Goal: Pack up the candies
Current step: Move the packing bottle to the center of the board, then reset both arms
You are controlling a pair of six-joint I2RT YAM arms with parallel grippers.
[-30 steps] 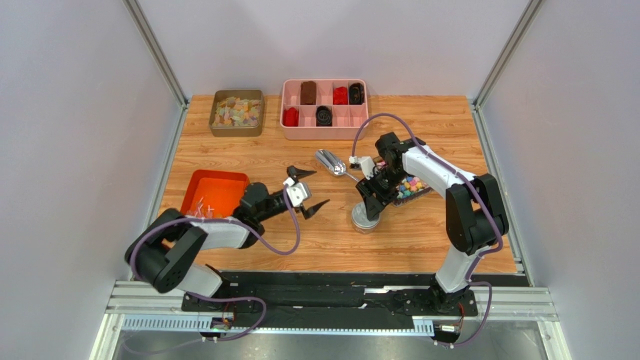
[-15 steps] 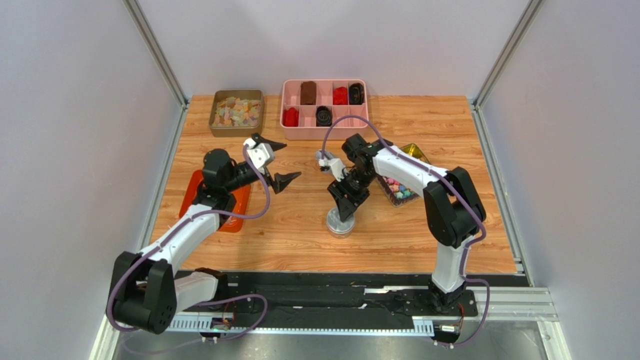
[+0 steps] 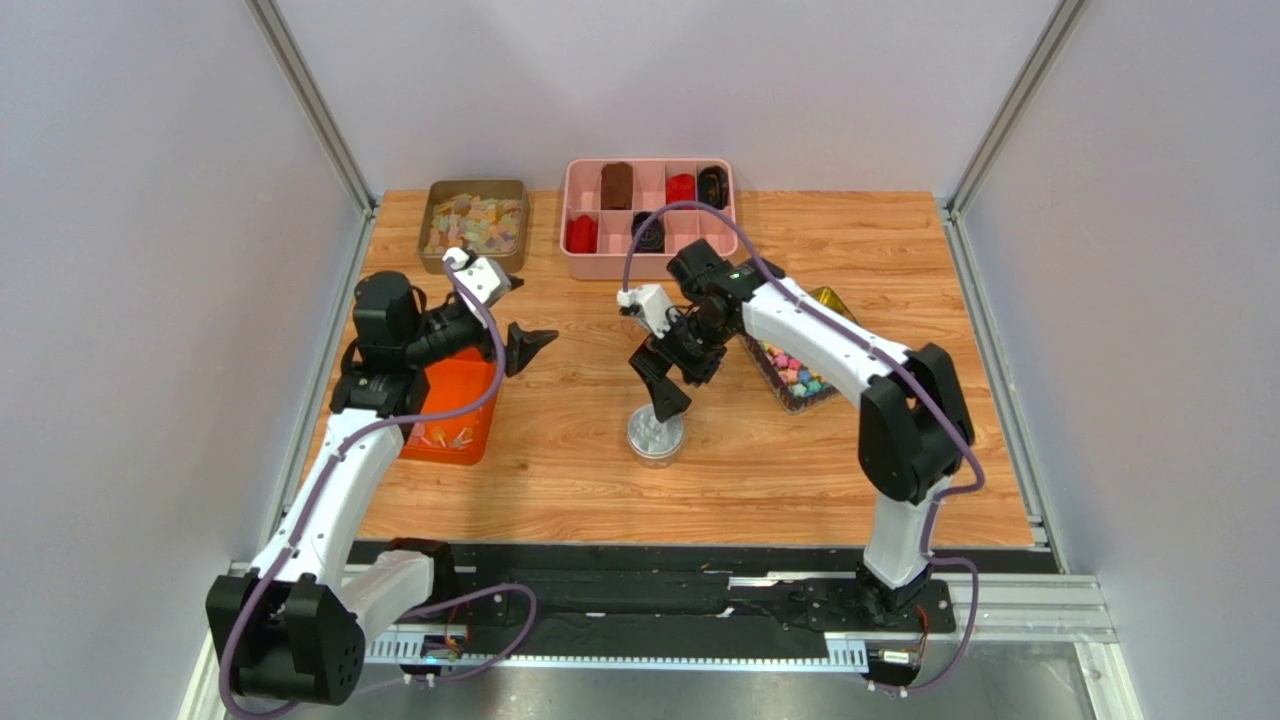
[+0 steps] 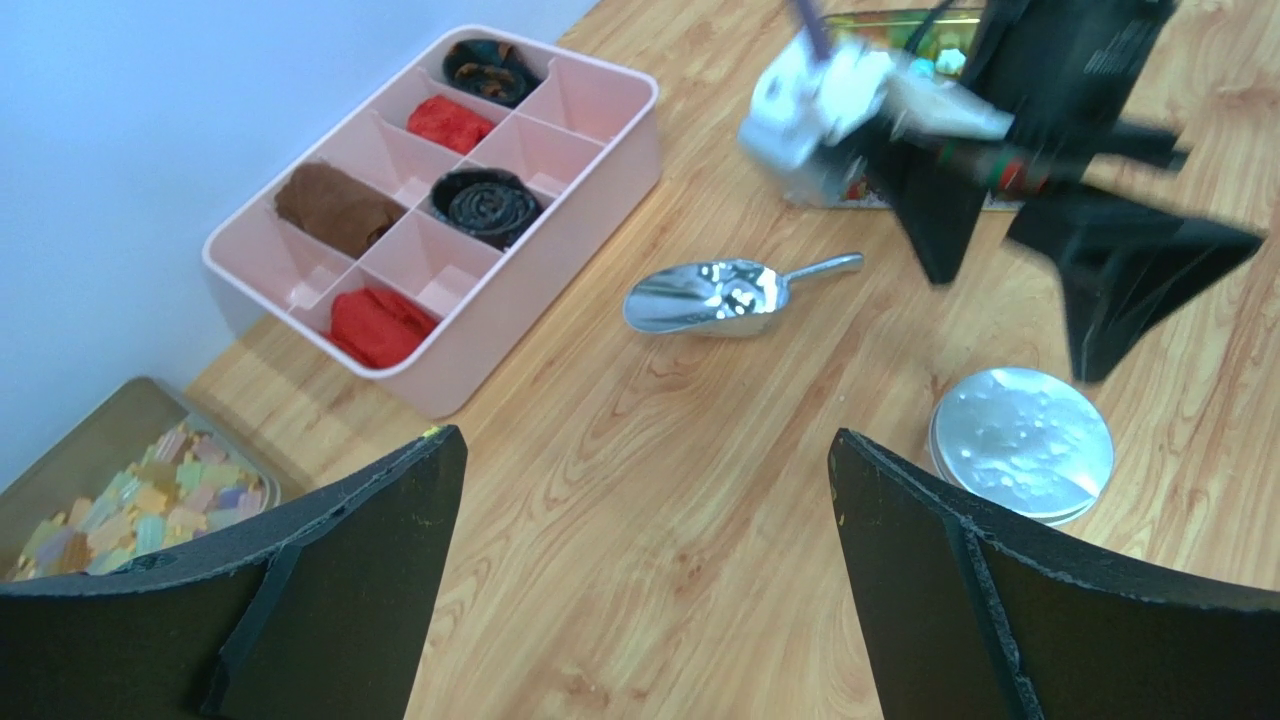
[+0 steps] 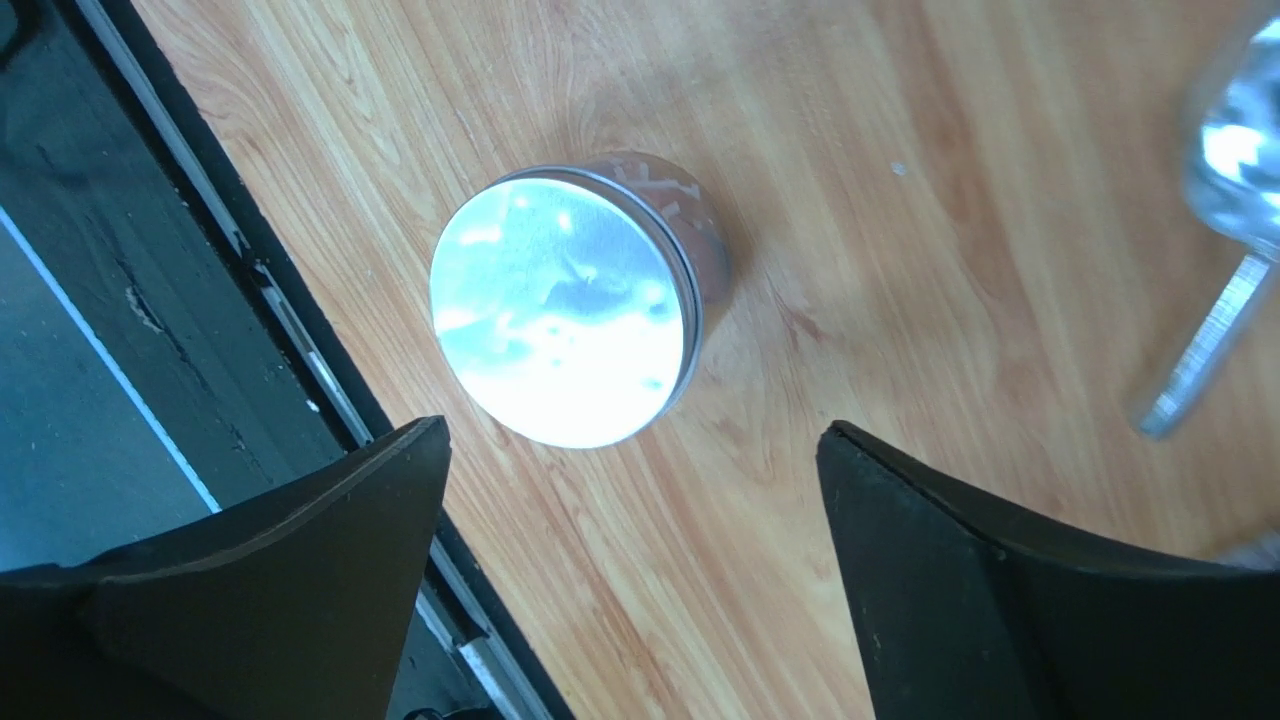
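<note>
At the far left of the counter (image 3: 781, 465) sits an orange tray (image 3: 478, 444), and the candies (image 3: 436, 438) lie in its near part as a small scatter of pale, thin twist-wrapped pieces, too small here to tell their colours apart. The left end effector (image 3: 519, 315) hangs in the air by the tray's far right corner, its two dark fingers spread wide with nothing between them. Behind it, at the back edge, a shallow metal tin (image 3: 473, 225) holds pale pastel pieces, and just to its right a pink divided box (image 3: 649, 221) has brown, red and black items in separate compartments. In front of that box a shiny scoop (image 4: 706, 296) lies on the wood, handle pointing right, with nothing in its bowl. Nearer the middle stands a round silver tin (image 3: 655, 434) with its lid on. The right end effector (image 3: 658, 383) hovers just above it, tilted; from the wrist view its fingers stand far apart on either side of the lid, touching nothing and holding nothing. Further right, partly under the right arm, a clear container (image 3: 796, 372) holds chunky, brightly coloured sweets.
</note>
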